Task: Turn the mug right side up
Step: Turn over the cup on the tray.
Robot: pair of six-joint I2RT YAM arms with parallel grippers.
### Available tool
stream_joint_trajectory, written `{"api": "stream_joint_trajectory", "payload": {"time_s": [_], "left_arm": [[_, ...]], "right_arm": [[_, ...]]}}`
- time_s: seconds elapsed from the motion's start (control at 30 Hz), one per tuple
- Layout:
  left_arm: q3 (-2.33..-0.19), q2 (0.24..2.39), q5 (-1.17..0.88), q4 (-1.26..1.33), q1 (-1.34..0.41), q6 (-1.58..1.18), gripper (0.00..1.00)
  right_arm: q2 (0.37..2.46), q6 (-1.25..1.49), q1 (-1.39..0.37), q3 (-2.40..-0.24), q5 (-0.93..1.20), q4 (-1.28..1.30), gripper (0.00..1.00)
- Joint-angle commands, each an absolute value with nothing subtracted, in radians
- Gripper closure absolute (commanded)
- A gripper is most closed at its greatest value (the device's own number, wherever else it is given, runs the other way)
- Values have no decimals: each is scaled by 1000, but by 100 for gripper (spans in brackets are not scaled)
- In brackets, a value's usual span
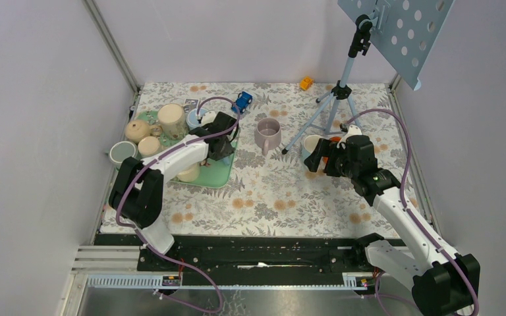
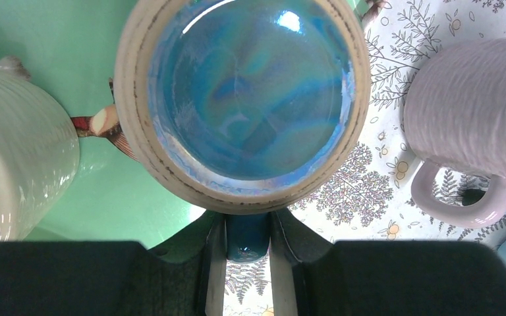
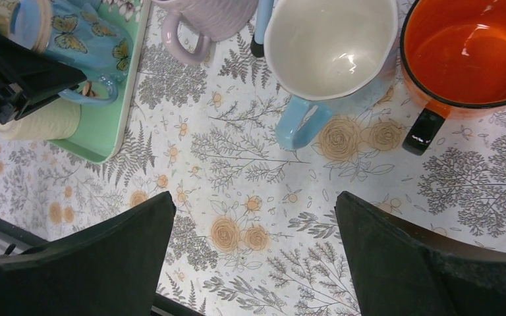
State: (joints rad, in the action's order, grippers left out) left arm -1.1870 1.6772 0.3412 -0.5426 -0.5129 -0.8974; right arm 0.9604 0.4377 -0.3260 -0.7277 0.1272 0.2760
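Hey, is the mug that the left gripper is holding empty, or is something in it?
Empty. The left wrist view looks straight at the mug's glossy blue underside: it is upside down, so it can't hold anything.

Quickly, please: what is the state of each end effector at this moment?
Left end effector: closed on the handle of the blue mug.
Right end effector: open, holding nothing.

The table (image 1: 270,197) is covered with a floral cloth and enclosed by plain, pale lilac walls (image 1: 237,39), evenly lit. A metal post (image 1: 112,43) is set at the far left corner. A tripod (image 1: 341,92) carrying a perforated blue-grey panel (image 1: 402,39) is stood far right.
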Motion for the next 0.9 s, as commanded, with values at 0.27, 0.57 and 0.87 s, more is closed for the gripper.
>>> {"api": "stream_joint_trajectory", "payload": {"time_s": [0.27, 0.57, 0.87], "left_arm": [[-1191, 1485, 260, -457, -493, -858, 100], [-1154, 1411, 142, -378, -467, -914, 100], [-1103, 1369, -57, -228, -459, -1043, 100]], "right_arm": [[973, 528, -322, -731, 296, 206, 0], [995, 658, -324, -721, 391, 113, 0], [1006, 835, -384, -703, 426, -37, 2]]}}
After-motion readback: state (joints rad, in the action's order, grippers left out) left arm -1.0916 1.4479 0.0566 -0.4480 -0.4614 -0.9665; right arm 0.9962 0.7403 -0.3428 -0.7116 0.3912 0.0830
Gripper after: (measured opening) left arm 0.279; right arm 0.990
